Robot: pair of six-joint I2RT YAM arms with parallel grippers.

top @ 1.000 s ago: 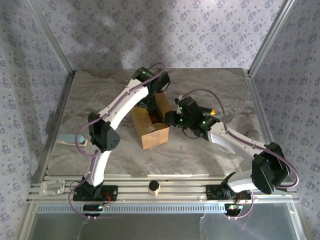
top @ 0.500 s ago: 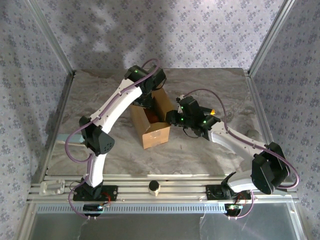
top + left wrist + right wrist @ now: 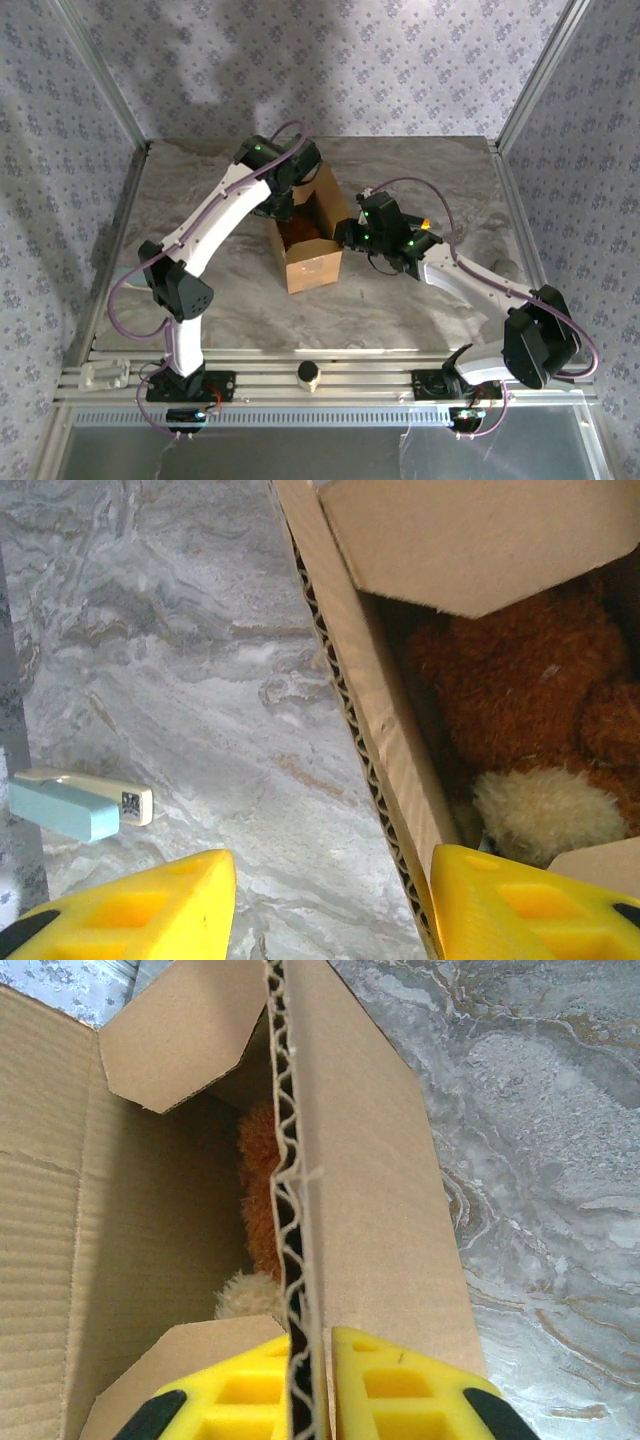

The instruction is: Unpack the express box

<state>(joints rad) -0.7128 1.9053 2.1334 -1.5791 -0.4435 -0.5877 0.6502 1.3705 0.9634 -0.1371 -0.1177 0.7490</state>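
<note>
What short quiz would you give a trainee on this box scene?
1. True or false: the right tool pinches a wall of the express box.
2. What lies inside the box? A) a bottle B) a brown plush toy C) nothing
3. Fill in: the left tool is ____ (open or shut).
Key: 1 true; 2 B; 3 open.
</note>
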